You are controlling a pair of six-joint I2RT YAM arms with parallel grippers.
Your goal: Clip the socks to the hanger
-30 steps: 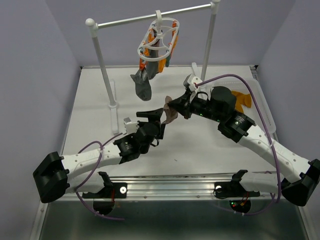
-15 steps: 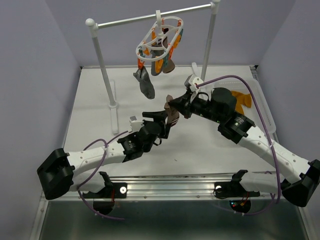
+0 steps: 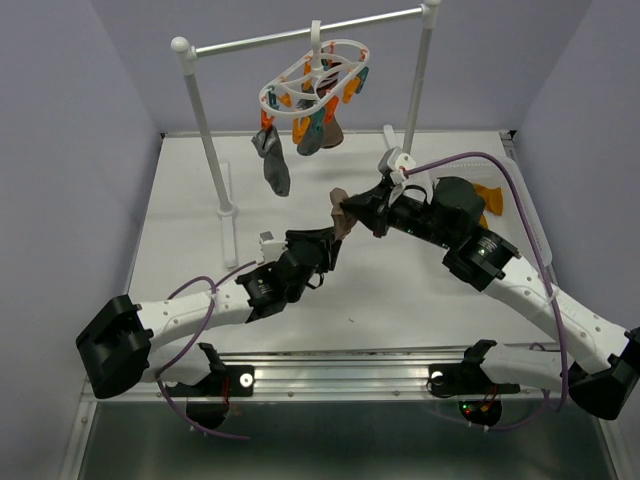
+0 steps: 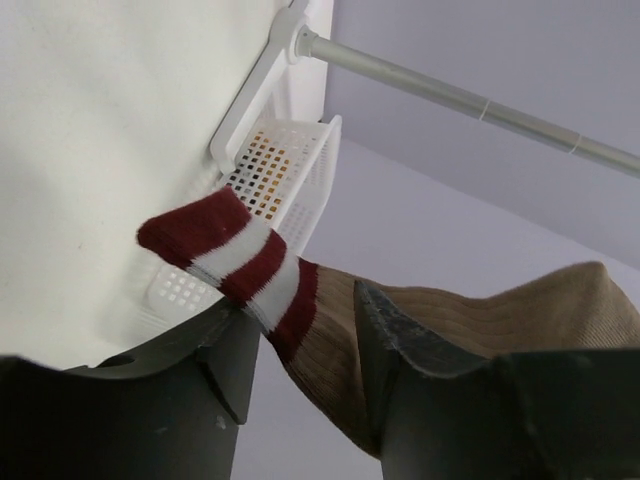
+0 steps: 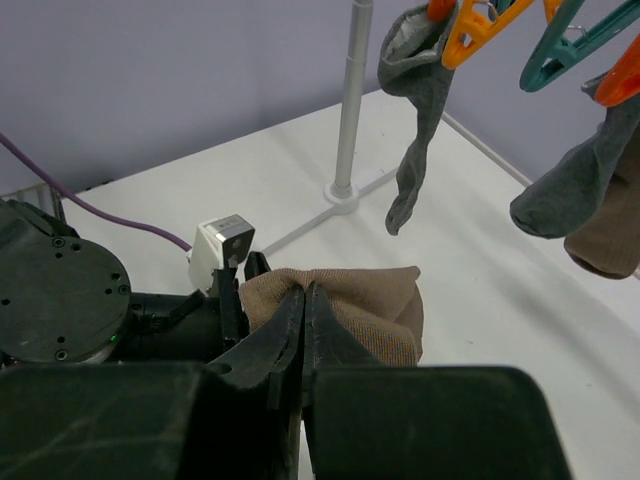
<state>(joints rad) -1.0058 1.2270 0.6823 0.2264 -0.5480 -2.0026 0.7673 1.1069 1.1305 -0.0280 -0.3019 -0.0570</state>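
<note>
Brown sock (image 5: 350, 295), pinched tight by the right pincer (image 5: 305, 300), now has the left pincer (image 4: 300, 310) closing halfway round its striped cuff (image 4: 230, 250), ready for clipping.

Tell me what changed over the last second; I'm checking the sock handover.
The left gripper reached forward to the brown ribbed fabric sock, jaws narrowing around it, not yet clamped. The white plastic oval hanger swung left with its hanging grey sock. The right gripper stayed shut on the brown sock; the white two-post rack stayed put.

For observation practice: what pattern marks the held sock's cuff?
The cuff has dark-red and white stripes; left wrist view.
</note>
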